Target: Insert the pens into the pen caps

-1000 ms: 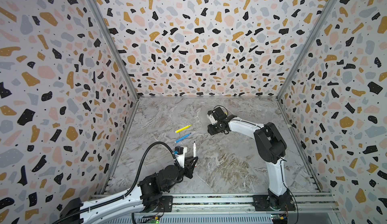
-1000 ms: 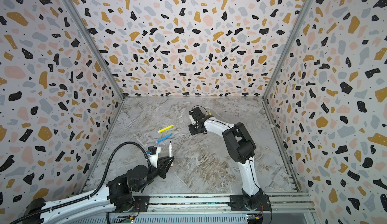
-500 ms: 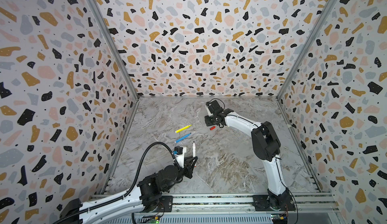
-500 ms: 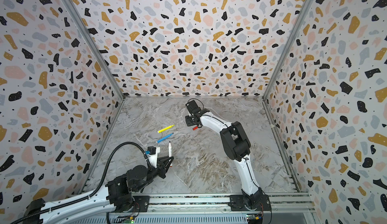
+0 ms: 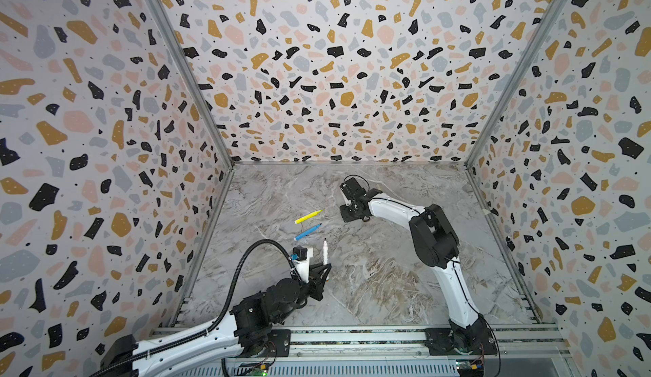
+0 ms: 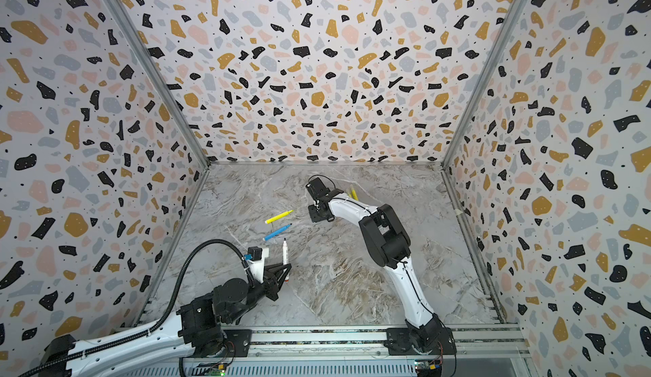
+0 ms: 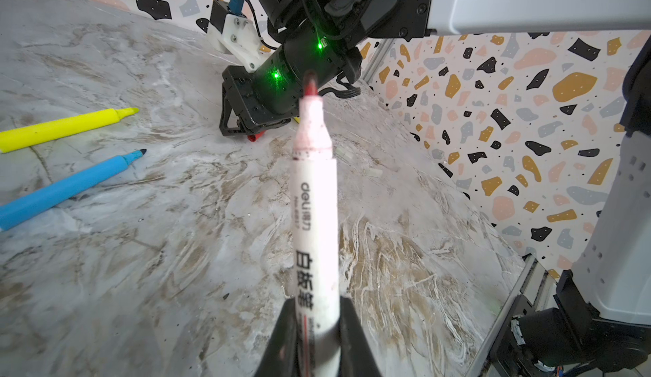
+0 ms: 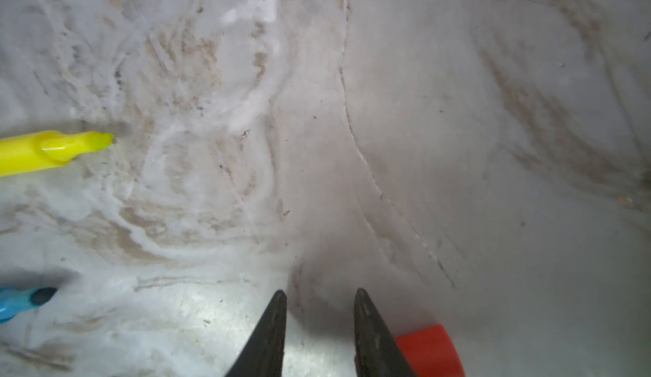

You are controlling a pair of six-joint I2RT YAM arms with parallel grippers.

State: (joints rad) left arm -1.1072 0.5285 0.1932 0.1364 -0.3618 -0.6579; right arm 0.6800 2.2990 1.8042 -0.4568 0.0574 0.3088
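Observation:
My left gripper point(image 7: 317, 299) is shut on the white-barrelled pen point(image 7: 313, 195), whose red tip points up; both top views show this pen point(image 5: 324, 252) standing upright. A yellow pen point(image 5: 308, 216) and a blue pen point(image 5: 307, 232) lie on the marble just beyond it. My right gripper point(image 8: 318, 292) is low over the floor, open, with nothing between its fingers. The red pen cap point(image 8: 428, 350) lies just outside one finger. In the left wrist view this cap point(image 7: 255, 135) peeks out under the right gripper point(image 5: 352, 213). Two pale caps point(image 7: 343, 153) lie nearby.
More yellow pens point(image 6: 352, 192) lie behind the right arm's forearm. Patterned walls close in the marble floor point(image 5: 370, 280) on three sides, and a metal rail point(image 5: 352, 336) carrying both arm bases runs along the front.
The right gripper shifted left and back, exposing the red cap half a second ago, then dropped over it with its jaws narrower. The left arm and its pen stayed still.

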